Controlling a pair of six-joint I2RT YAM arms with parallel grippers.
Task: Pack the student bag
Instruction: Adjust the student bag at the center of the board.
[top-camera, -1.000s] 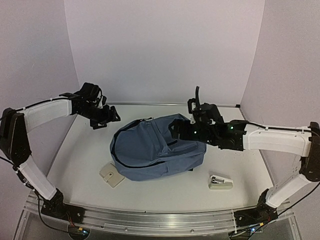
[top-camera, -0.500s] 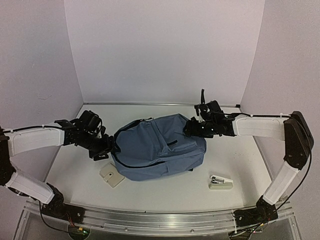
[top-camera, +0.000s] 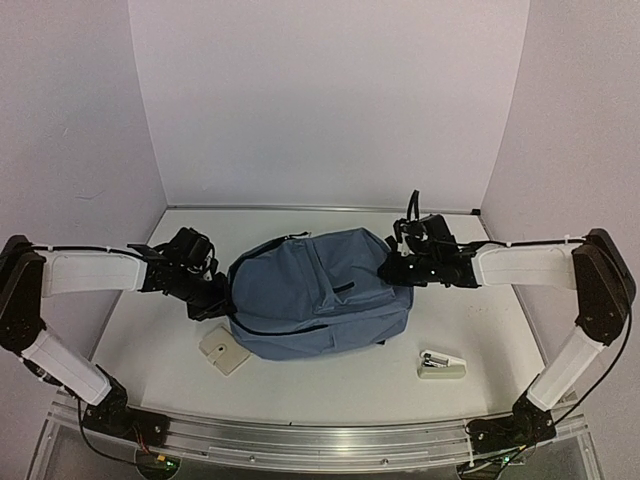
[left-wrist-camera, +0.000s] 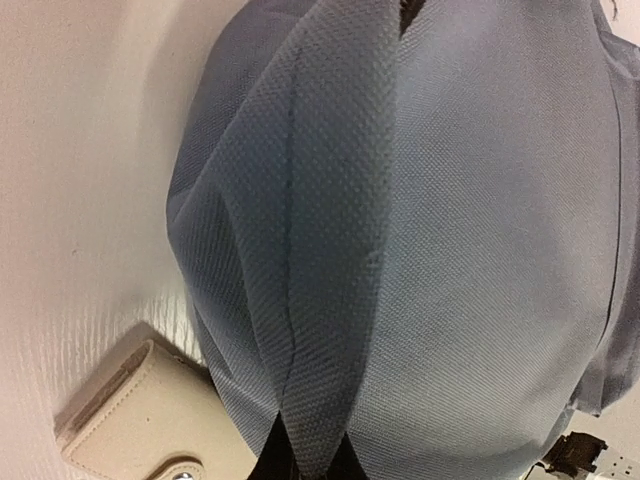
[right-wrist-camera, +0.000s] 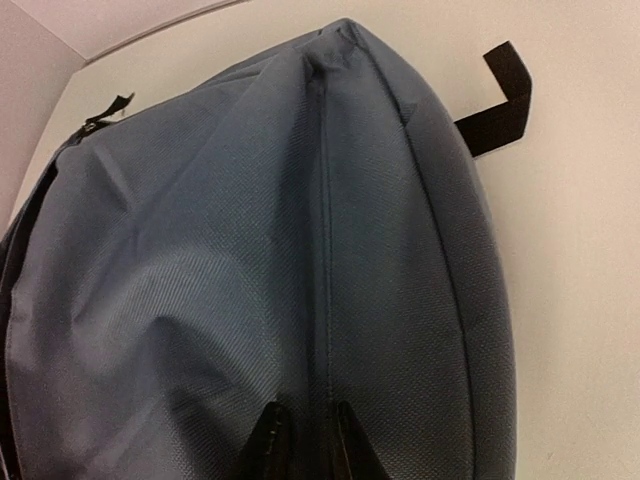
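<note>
White tabletop (top-camera: 480, 340), lilac walls (top-camera: 330, 100); left end effector (left-wrist-camera: 308, 462), right end effector (right-wrist-camera: 305, 445) both tight on student bag (top-camera: 310, 300).

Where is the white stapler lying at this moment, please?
In the top view, the white stapler lies front right, just past the student bag, off its near right corner.

Left tool (top-camera: 219, 300), right tool (top-camera: 392, 270), seemingly tight on bag (top-camera: 310, 300).
</note>
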